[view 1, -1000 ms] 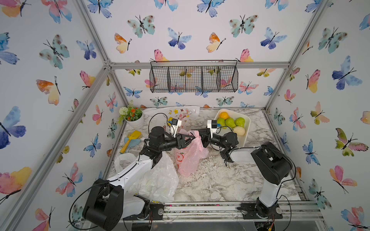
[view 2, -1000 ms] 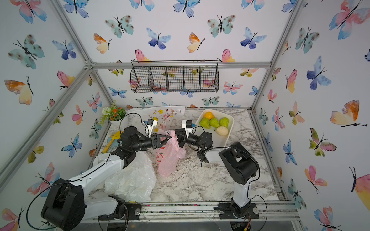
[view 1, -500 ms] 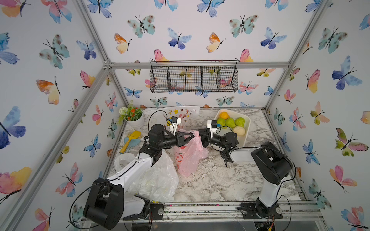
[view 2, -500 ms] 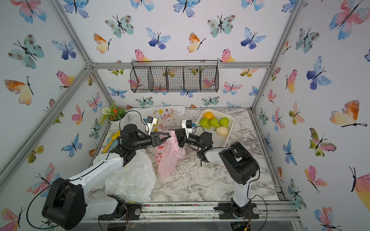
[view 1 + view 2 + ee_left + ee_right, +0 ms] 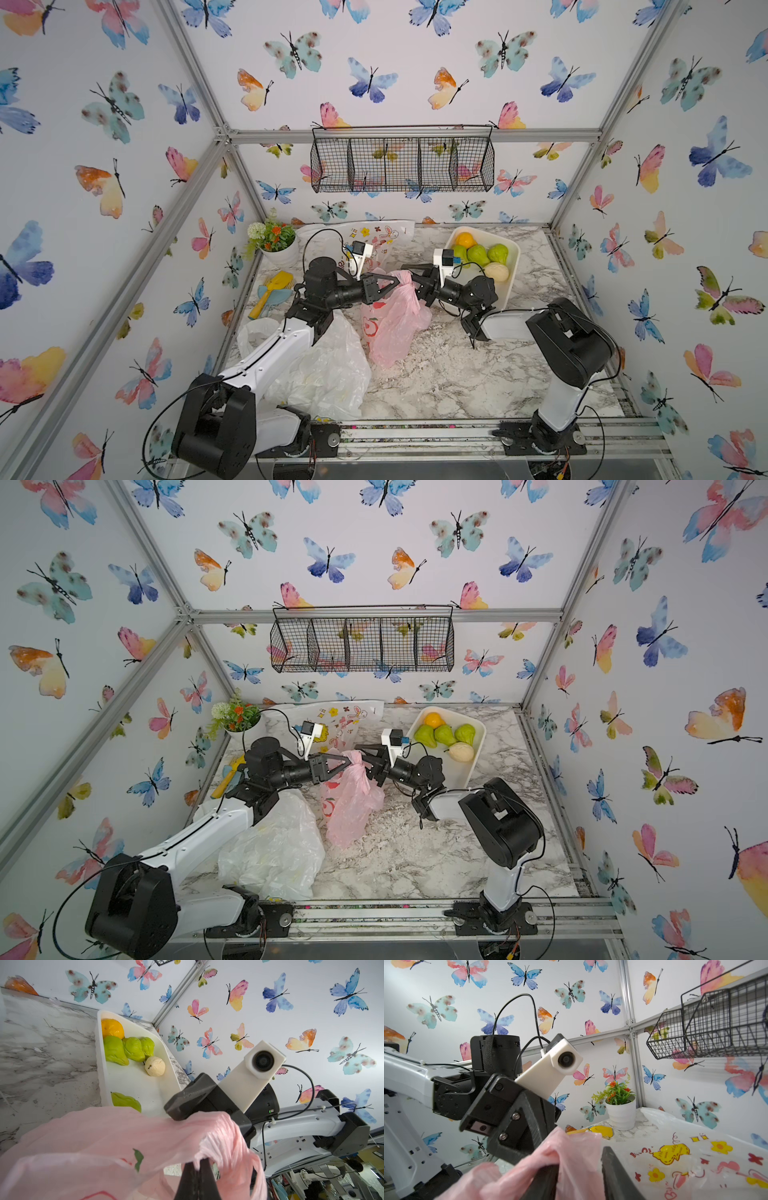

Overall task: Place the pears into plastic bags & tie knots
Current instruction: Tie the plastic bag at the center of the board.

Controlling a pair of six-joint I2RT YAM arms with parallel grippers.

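In both top views, the pink bag [image 5: 395, 320] is seen held up by its gathered top, where the left gripper [image 5: 395, 283] and the right gripper [image 5: 417, 286] meet. Its lower end appears to rest on the table [image 5: 457, 374]. Other pears [image 5: 478, 254] are left in the tray [image 5: 515, 259], near the right gripper. Whether a pear is inside the bag cannot be made out.

In the left wrist view, the left gripper's fingers [image 5: 191, 1180] are pressed together on a twisted strip of the pink film. As the bag is judged to be held by this pinch alone, the thin plastic could be pulled out or torn by a hard tug.

In the right wrist view, the right gripper's fingers [image 5: 614, 1169] are spread, with pink plastic lying loose between them and nothing clamped. If they are closed off the handle strip, the wrong fold could be caught. An unfinished knot could then be loosened, and the bag's mouth could sag open.
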